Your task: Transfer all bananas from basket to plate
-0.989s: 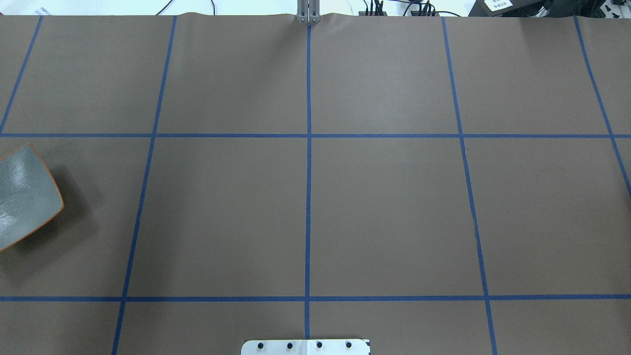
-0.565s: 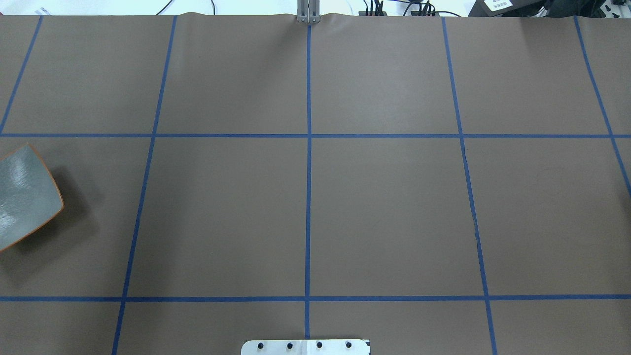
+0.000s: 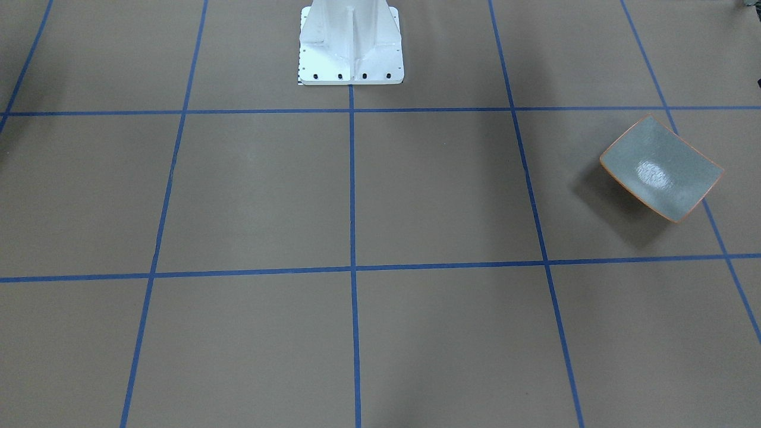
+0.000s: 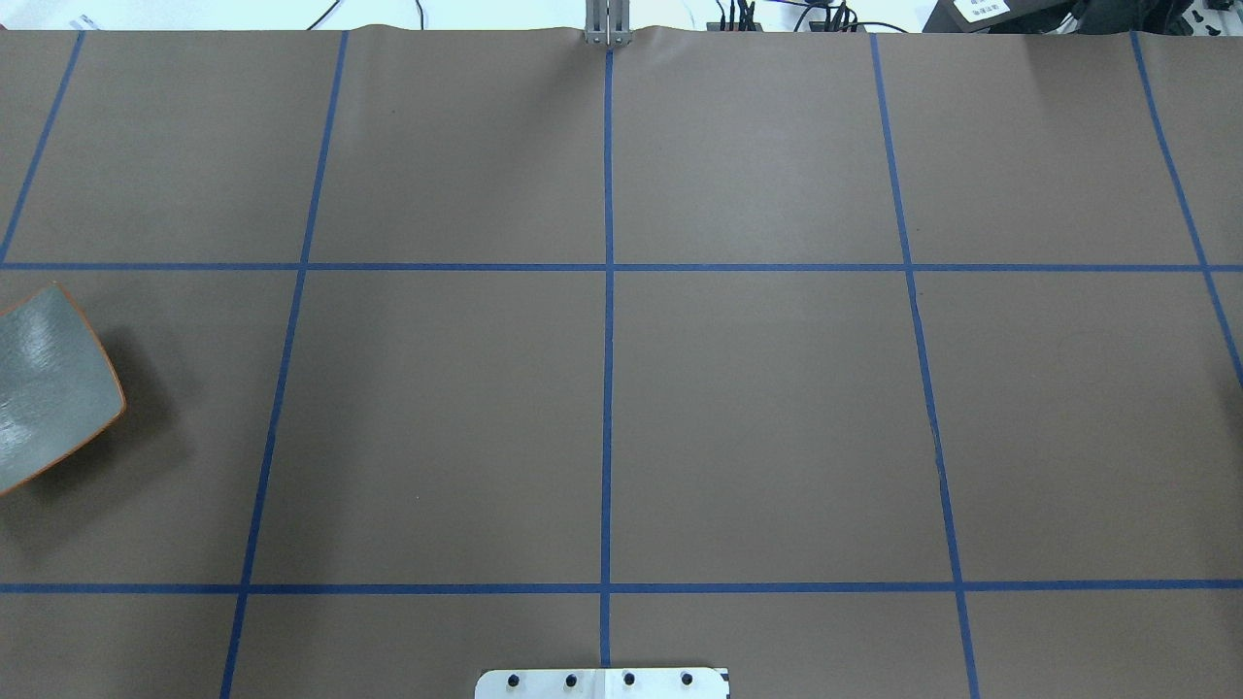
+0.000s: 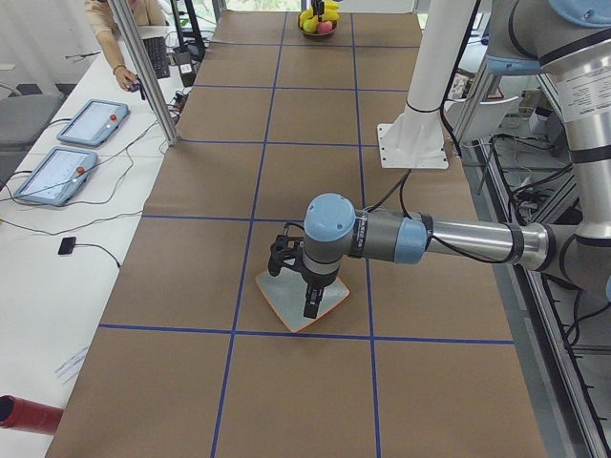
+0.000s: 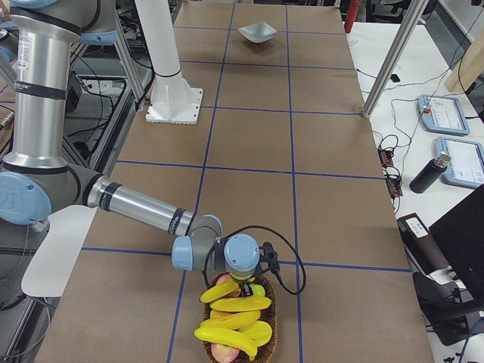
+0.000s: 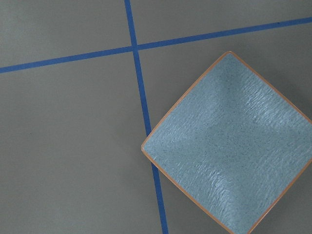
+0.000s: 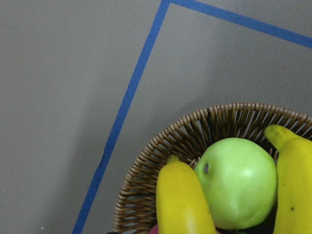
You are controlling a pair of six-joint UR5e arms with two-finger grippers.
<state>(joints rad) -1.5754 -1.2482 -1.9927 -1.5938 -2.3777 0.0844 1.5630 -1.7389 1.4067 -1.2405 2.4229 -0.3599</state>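
The grey plate with a thin orange rim lies empty at the table's left end; it also shows in the front-facing view and the left wrist view. My left gripper hangs well above the plate; I cannot tell if it is open or shut. Several yellow bananas lie in a wicker basket at the table's right end. My right gripper is down at a banana in the basket; I cannot tell its state. The right wrist view shows two bananas inside the basket rim.
A green apple and reddish fruit share the basket. The white robot base stands at the table's middle edge. A metal post stands at the far table edge, with tablets and an operator beyond it.
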